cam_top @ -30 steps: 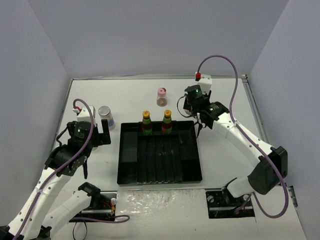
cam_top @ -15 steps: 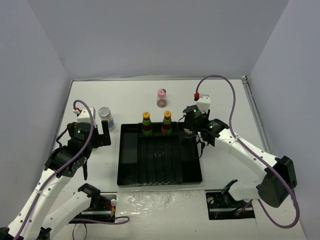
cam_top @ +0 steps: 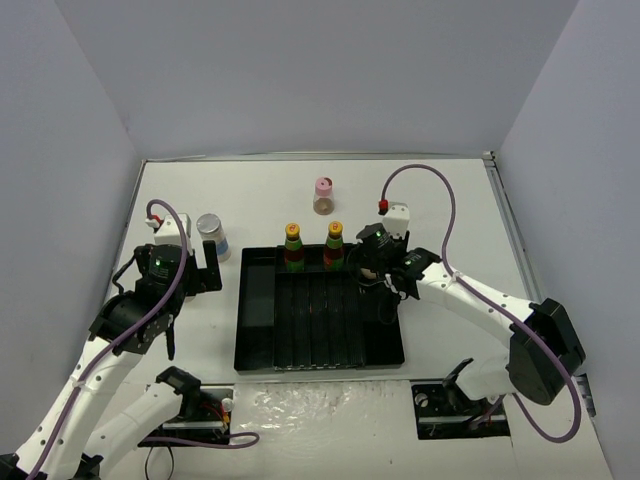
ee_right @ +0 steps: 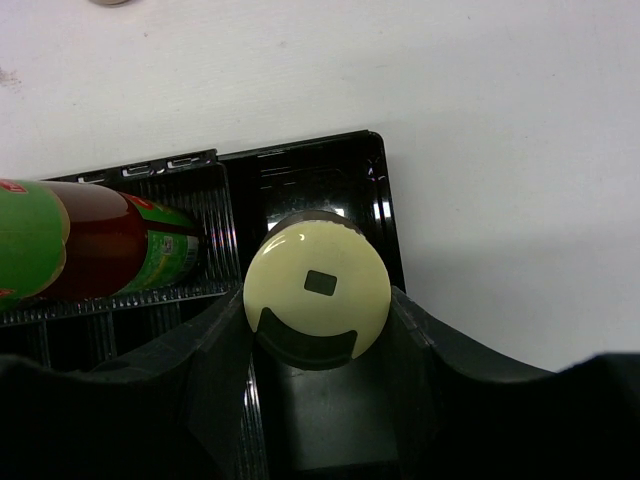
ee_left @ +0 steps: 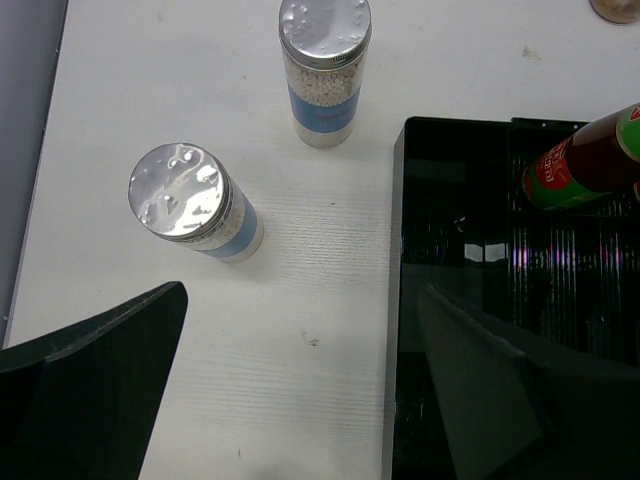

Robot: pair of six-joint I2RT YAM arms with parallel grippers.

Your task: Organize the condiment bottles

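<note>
Yellow-green-capped bottle (ee_right: 317, 290) clamped in right fingers (ee_right: 420, 345); left fingers (ee_left: 100, 375) wide apart, empty.

Your light is bright and even from above, and the white worktop (cam_top: 450, 200) shows only short, soft shadows. In your left wrist view the glossy black divided tray (ee_left: 480, 260) throws back small white glints, and the silver lids of the clear blue-labelled shakers (ee_left: 190, 200) catch glare. The dark fingers (ee_left: 90, 380) of your left tool (ee_left: 302, 295) look soft-edged. The pale yellow-green-capped bottle (ee_right: 317, 290) in your right wrist view is sharp.
</note>
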